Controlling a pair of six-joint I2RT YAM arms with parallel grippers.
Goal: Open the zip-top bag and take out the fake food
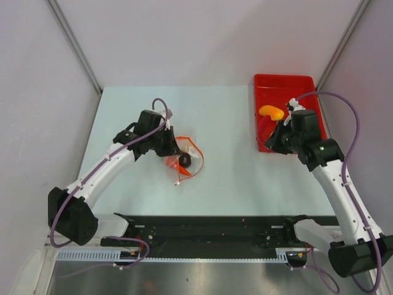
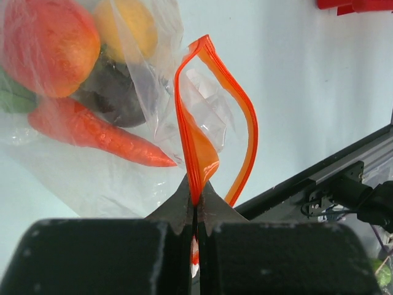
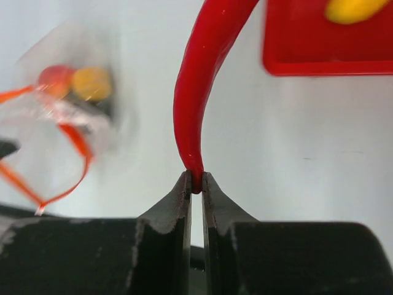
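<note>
The zip-top bag (image 1: 184,157) lies on the table left of centre, its orange-red zip strip (image 2: 212,104) spread into an open loop. My left gripper (image 2: 196,200) is shut on one side of that strip; it also shows in the top view (image 1: 171,143). Inside the bag are a peach-red fruit (image 2: 49,46), a yellow piece (image 2: 123,24), a dark round piece (image 2: 113,92) and a carrot (image 2: 98,135). My right gripper (image 3: 196,184) is shut on the tip of a red chili pepper (image 3: 202,80) at the near left edge of the red tray (image 1: 307,83).
A yellow-orange toy piece (image 1: 271,112) lies in the red tray; it also shows in the right wrist view (image 3: 353,9). A black rail (image 1: 215,230) runs along the table's near edge. White walls enclose the table on three sides.
</note>
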